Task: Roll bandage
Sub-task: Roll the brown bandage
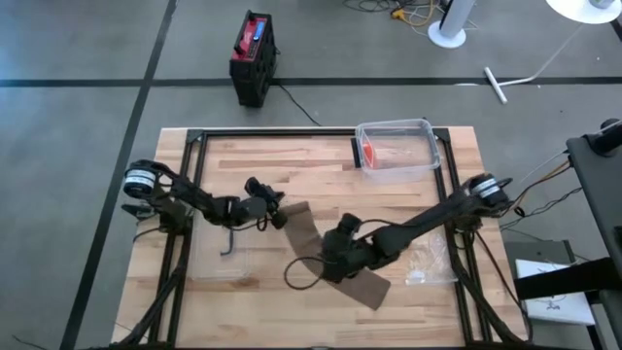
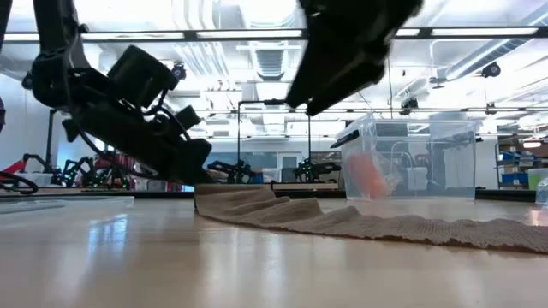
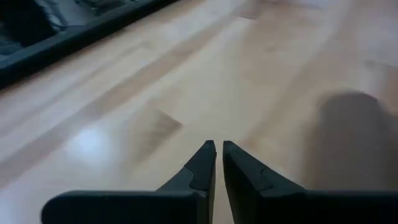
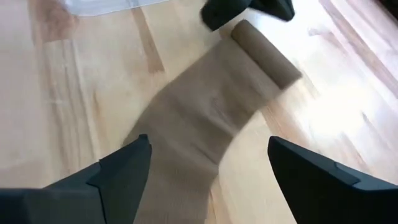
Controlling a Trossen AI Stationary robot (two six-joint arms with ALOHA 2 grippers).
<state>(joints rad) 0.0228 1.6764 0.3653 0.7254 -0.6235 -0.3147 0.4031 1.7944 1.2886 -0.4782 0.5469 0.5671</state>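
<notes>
R gripper [image 4: 208, 168] hangs w/ fingers spread wide, holding nothing, just above the flat tail of the tan bandage [image 4: 205, 118] mid-table, whose rolled end lies by the L gripper [image 1: 275, 216], fingers pinched nearly together w/ nothing visible between, clear bin [image 1: 397, 148] at far edge.

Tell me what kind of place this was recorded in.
Probably a robotics lab or workshop: a framed wooden worktable on a grey taped floor, exposed ceiling ducts, and more robot arms at benches behind.

Two matte-black jointed arms with silver-ringed shoulder motors, trailing thin cables, end in tapered black fingers [image 3: 202, 165].
</notes>
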